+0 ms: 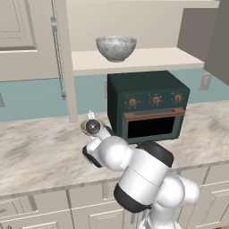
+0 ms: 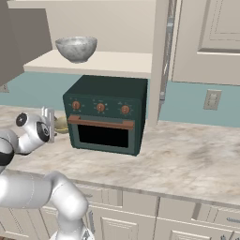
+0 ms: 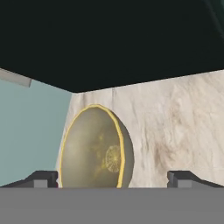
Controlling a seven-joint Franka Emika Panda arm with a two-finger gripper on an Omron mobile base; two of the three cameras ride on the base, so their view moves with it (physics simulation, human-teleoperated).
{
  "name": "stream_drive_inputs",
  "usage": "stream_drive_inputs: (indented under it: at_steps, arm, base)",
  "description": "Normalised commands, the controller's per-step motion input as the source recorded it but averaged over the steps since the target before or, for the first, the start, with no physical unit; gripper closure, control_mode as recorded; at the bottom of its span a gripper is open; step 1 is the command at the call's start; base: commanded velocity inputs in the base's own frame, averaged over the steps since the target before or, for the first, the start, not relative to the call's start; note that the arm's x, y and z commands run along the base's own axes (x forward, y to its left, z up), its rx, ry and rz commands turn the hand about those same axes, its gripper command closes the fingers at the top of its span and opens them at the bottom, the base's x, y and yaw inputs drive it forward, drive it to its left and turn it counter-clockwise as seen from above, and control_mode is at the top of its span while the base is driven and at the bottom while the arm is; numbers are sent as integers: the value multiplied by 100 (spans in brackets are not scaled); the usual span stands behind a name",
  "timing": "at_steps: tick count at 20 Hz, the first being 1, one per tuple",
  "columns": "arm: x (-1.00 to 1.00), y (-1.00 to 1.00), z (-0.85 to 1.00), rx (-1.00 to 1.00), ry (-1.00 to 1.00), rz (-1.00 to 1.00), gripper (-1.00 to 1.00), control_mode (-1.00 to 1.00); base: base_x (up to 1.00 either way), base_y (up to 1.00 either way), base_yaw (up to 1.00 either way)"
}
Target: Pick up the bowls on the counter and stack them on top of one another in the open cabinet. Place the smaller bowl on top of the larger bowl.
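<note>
The larger bowl [image 1: 116,47] [image 2: 76,48], grey-white and marbled, stands upright on the shelf of the open cabinet [image 1: 152,60] [image 2: 117,63]. The smaller bowl [image 3: 94,148] [image 2: 61,124] [image 1: 84,127], yellowish-tan, rests on the counter [image 1: 40,152] [image 3: 175,122] beside the oven's side wall, partly hidden by the hand in the base views. My gripper [image 3: 113,178] [image 1: 91,116] [image 2: 48,119] is open right at this bowl. In the hand view the bowl lies between the two fingertips [image 3: 41,178], nearer the left one. Nothing is held.
A dark green oven [image 1: 150,105] [image 2: 105,115] stands on the counter under the shelf, close beside the smaller bowl. A cabinet upright [image 1: 67,67] hangs above the counter behind the bowl. The teal wall [image 3: 30,127] lies beyond.
</note>
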Motion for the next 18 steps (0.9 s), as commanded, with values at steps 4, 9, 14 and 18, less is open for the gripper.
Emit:
stream_drive_inputs:
  at_steps: [4, 9, 14, 18]
  arm:
    - [22, 11, -23, 0, 6, -1, -100, -100]
    - [23, 11, -21, 0, 4, -1, -100, -100]
    - [23, 11, -20, 0, 2, -1, -100, -100]
    - [22, 11, -20, 0, 0, -1, -100, -100]
  base:
    - [0, 0, 0]
    - [0, 0, 0]
    - [0, 0, 0]
    - [0, 0, 0]
